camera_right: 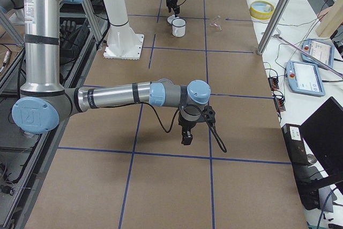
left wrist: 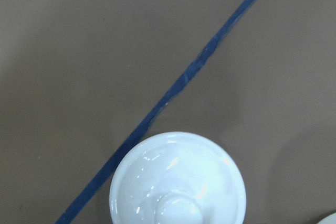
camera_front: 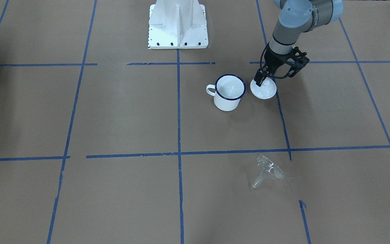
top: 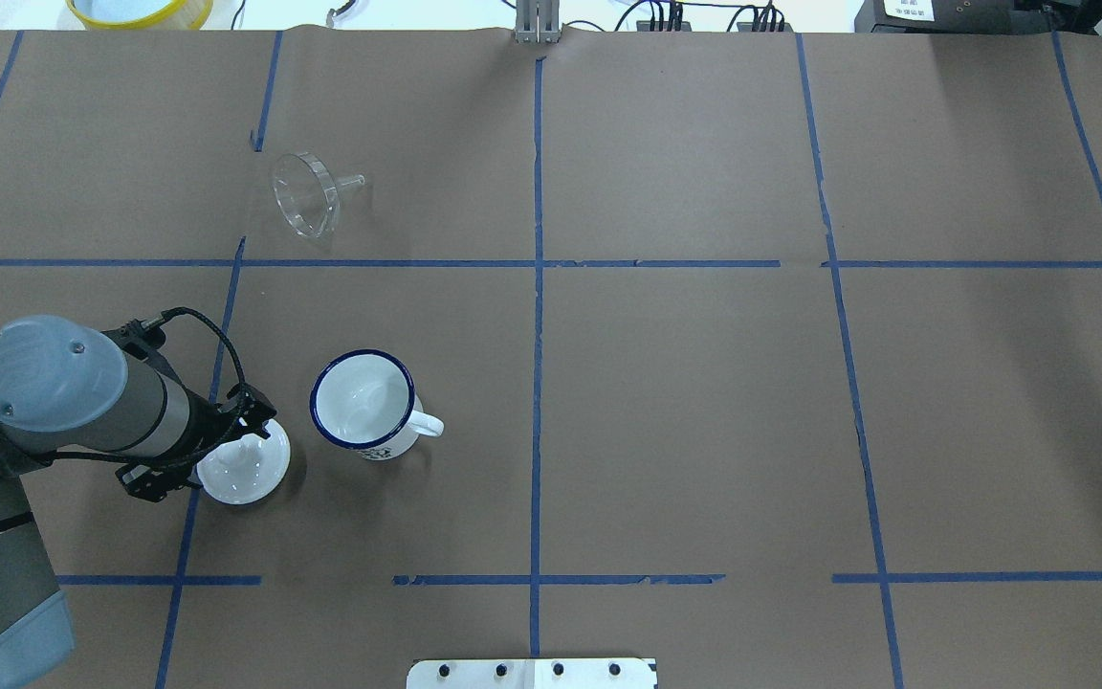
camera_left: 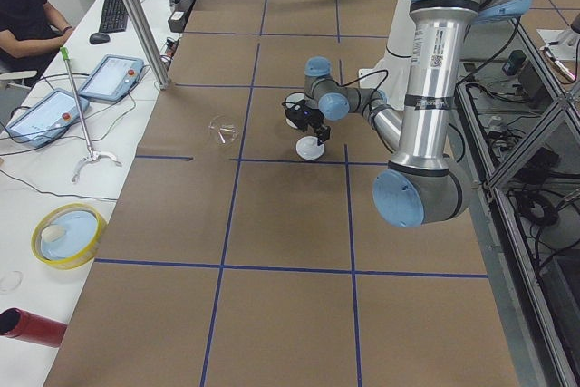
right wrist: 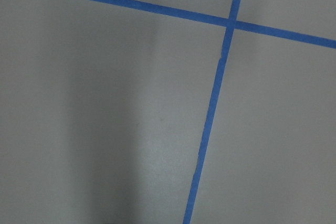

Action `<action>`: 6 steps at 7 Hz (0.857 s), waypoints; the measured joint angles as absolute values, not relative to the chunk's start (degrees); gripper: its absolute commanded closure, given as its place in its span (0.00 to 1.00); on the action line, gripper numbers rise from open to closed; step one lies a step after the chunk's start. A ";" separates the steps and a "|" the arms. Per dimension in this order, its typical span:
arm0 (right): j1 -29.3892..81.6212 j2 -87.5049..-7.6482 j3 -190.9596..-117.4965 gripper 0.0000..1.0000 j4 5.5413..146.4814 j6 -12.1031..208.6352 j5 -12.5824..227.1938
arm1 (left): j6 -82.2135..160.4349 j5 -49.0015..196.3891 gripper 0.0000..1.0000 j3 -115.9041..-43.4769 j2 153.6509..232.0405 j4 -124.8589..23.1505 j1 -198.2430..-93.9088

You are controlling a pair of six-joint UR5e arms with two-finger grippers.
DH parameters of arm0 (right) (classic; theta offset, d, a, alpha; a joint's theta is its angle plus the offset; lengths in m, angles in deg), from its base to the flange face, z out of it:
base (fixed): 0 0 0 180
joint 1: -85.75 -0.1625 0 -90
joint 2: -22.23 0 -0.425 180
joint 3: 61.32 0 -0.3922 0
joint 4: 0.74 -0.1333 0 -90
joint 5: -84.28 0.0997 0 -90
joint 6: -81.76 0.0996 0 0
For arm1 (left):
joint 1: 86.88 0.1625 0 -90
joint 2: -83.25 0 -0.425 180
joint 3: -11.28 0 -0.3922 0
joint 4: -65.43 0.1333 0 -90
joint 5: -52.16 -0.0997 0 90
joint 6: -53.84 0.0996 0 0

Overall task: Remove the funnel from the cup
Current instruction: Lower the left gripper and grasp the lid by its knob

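Observation:
The clear funnel (camera_front: 268, 170) lies on its side on the brown table, far from the cup; it also shows in the overhead view (top: 305, 194). The white cup (camera_front: 229, 92) with a dark blue rim stands upright with nothing in it (top: 364, 402). My left gripper (camera_front: 260, 80) hangs low over the round white lid (camera_front: 265, 90) beside the cup, at its knob (left wrist: 176, 208). Its jaws are wide open. My right gripper (camera_right: 186, 137) hangs over bare table far from these things, seen only from the side.
The robot's white base (camera_front: 177, 25) stands behind the cup. Blue tape lines cross the brown paper (right wrist: 215, 93). A yellow dish (camera_left: 65, 235), a red can and operator tablets sit on the side bench beyond the table's edge.

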State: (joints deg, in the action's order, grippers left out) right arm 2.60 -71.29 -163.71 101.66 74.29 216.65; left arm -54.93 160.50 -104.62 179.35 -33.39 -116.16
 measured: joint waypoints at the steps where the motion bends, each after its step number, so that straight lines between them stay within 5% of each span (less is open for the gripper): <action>1: 2.60 -71.28 -163.71 0.00 101.66 74.31 216.65 | -55.03 160.35 0.15 -104.41 179.33 -33.39 -116.03; 2: 2.60 -71.28 -163.71 0.00 101.66 74.33 216.65 | -54.95 160.15 0.18 -104.10 179.32 -33.48 -116.00; 3: 2.60 -71.29 -163.71 0.00 101.66 74.32 216.65 | -54.83 160.06 0.34 -103.44 179.35 -33.71 -115.98; 5: 2.60 -71.28 -163.71 0.00 101.66 74.33 216.65 | -55.01 160.06 0.89 -102.38 179.41 -34.15 -115.98; 6: 2.60 -71.28 -163.71 0.00 101.66 74.32 216.65 | -55.21 160.07 1.00 -102.40 179.48 -34.25 -115.98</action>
State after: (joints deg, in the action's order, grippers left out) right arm 2.60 -71.28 -163.71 101.66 74.32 216.65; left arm -55.21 160.07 -102.40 179.48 -34.25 -115.98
